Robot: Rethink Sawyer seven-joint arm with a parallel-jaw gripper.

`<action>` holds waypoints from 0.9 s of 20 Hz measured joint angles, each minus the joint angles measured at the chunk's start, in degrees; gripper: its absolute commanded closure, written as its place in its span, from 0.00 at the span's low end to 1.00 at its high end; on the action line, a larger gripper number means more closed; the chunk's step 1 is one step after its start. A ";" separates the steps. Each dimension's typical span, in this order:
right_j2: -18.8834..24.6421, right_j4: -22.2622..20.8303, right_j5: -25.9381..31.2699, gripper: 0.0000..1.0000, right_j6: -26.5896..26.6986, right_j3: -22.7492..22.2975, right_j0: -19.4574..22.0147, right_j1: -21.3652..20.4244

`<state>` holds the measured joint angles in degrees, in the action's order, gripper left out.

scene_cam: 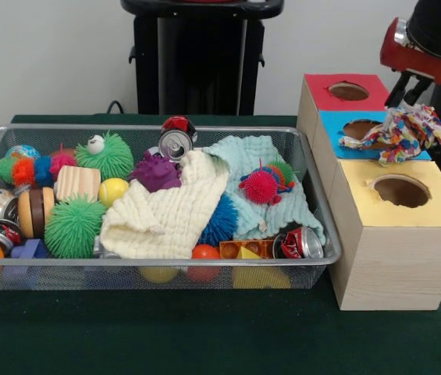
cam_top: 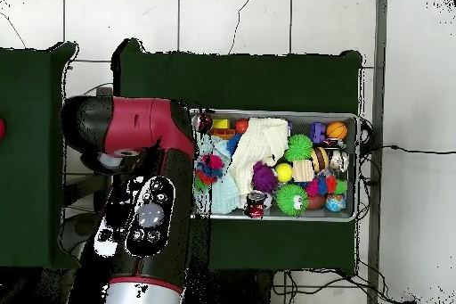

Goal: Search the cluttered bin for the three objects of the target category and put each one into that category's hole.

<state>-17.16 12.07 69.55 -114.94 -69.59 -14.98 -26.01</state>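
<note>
Claw (scene_cam: 410, 92) grips a spotted wad (scene_cam: 402, 133), dangling over the blue-topped box (scene_cam: 337, 125), just short of the yellow hole (scene_cam: 401, 191). Released now, it likely drops into the wrong cut-out or snags on the edge.

Soft, even light fills the front view — the white wall at the top is bright, and shadows are faint. Small highlights glint on the crushed silver drink can (scene_cam: 176, 143) and the silver wire-mesh bin (scene_cam: 158, 129). The dark green desk (scene_cam: 204, 336) stays dim; the overhead view looks softer.
</note>
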 measured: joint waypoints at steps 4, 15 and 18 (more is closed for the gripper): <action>-0.23 0.00 0.00 1.00 0.00 0.00 -0.40 0.27; -1.61 0.01 -1.53 1.00 0.00 0.37 -2.42 0.85; -2.01 0.01 -5.35 1.00 0.00 0.38 -2.64 0.97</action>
<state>-19.16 12.08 64.20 -114.94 -69.22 -17.62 -25.03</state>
